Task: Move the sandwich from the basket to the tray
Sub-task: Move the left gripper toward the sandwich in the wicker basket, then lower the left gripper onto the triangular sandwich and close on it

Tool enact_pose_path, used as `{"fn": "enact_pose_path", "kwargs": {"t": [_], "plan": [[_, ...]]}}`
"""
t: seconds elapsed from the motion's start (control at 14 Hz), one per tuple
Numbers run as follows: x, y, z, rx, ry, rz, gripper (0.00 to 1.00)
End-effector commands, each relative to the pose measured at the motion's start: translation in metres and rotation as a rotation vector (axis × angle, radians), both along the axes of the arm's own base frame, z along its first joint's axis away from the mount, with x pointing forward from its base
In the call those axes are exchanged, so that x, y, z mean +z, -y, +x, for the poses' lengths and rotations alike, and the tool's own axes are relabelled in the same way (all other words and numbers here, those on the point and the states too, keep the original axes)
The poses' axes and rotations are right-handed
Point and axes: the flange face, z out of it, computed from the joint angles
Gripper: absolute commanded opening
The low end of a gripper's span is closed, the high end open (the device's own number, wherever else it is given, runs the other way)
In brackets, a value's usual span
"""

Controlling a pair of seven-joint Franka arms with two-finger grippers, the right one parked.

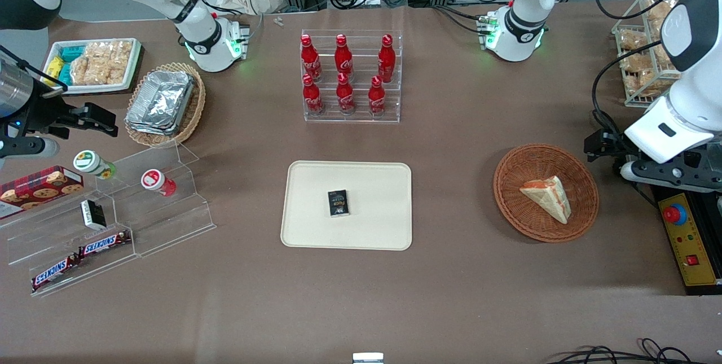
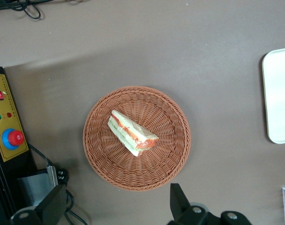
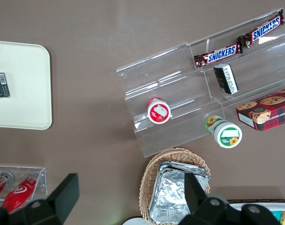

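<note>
The triangular sandwich [image 1: 547, 198], pale bread with red-orange and green filling, lies in the round reddish-brown woven basket [image 1: 510, 210], its long axis diagonal. The gripper [image 2: 115, 206] hangs above the basket's edge, fingers spread wide and empty. The smooth cream tray [image 1: 372, 229] carries a small dark packet [image 1: 338, 203] beside the basket on the brown desk [image 1: 451, 296].

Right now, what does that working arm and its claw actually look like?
The left arm has glossy white rounded shells with dark joint bands, a black cable looping beside it and green lights at its base. Its gripper, above the basket, has two black wedge-shaped fingers, set wide apart.
</note>
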Motion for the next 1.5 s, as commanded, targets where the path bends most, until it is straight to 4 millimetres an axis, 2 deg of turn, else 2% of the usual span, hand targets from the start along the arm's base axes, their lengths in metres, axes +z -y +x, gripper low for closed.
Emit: {"fn": "enact_pose_path", "kwargs": {"t": [0.0,0.21,0.36,0.5,0.71,0.86,0.93,1.07,1.21,1.43], "plan": [[0.002,0.001,-0.004,0.031,0.008,-0.014,1.0],[-0.007,0.002,0.001,0.026,-0.005,-0.012,1.0],[-0.021,0.003,0.005,0.028,-0.029,-0.01,1.0],[-0.041,-0.003,0.01,0.155,-0.055,-0.031,1.0],[-0.077,-0.005,0.016,0.42,-0.097,-0.035,1.0],[-0.109,-0.007,0.017,0.509,-0.082,-0.036,1.0],[-0.127,-0.007,0.015,0.525,-0.073,-0.039,1.0],[-0.156,-0.02,0.011,0.704,-0.055,-0.042,1.0],[-0.188,-0.018,0.007,0.812,-0.038,-0.051,1.0],[-0.216,-0.023,0.004,0.943,-0.062,-0.043,1.0]]}}
